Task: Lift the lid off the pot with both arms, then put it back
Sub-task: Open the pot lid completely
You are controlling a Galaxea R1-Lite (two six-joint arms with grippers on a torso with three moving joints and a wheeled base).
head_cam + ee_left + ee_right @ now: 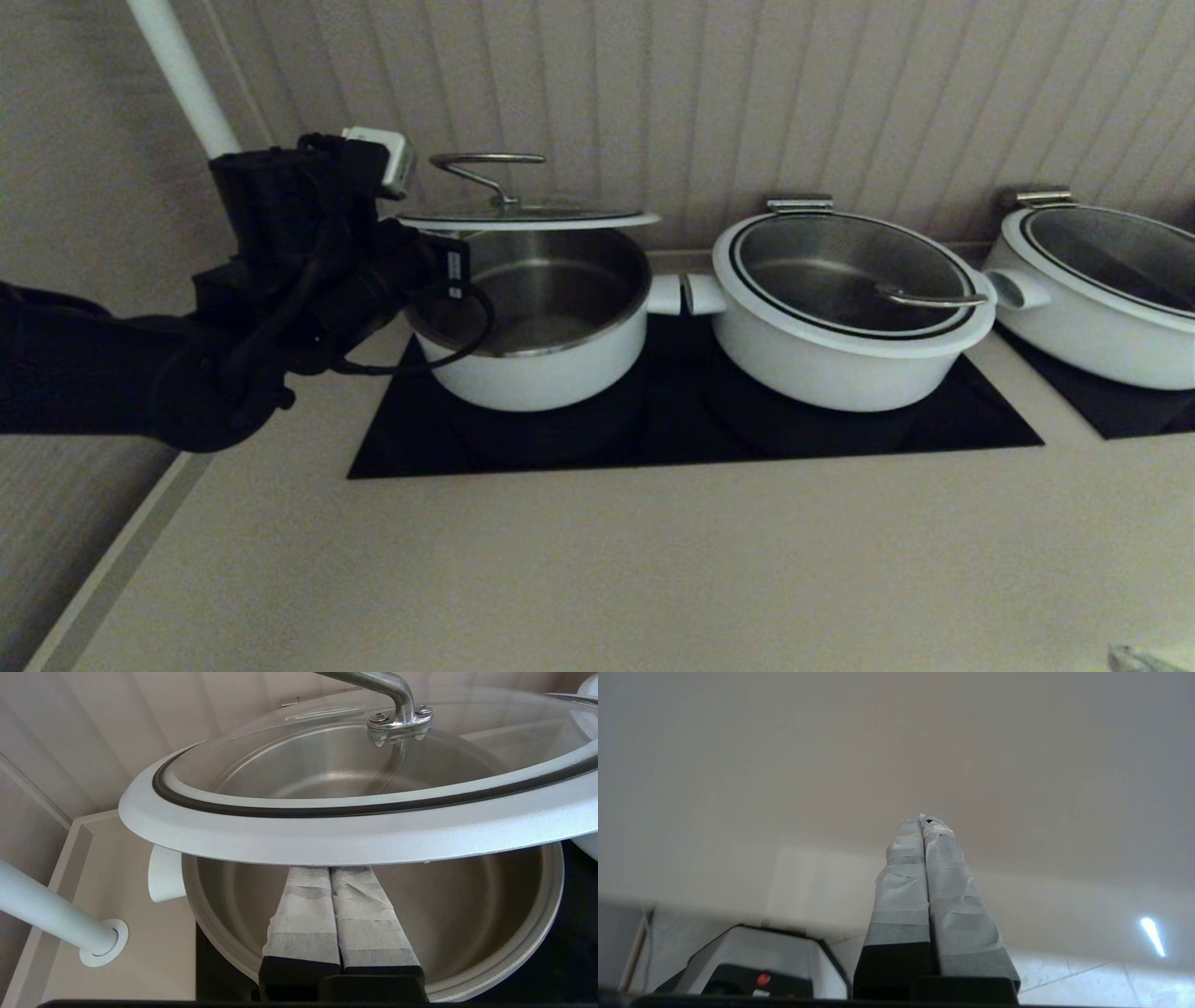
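Above one pot (537, 322), one lid (527, 217); three pots altogether.

The beige desk (597, 560) has two black cooktop panels set into it. On the larger panel (672, 439) stand the pot (537, 369), its steel inside open, and a wider white pot (840, 359) just beside it. A third white pot (1097, 322) stands on the smaller panel (1134, 415).
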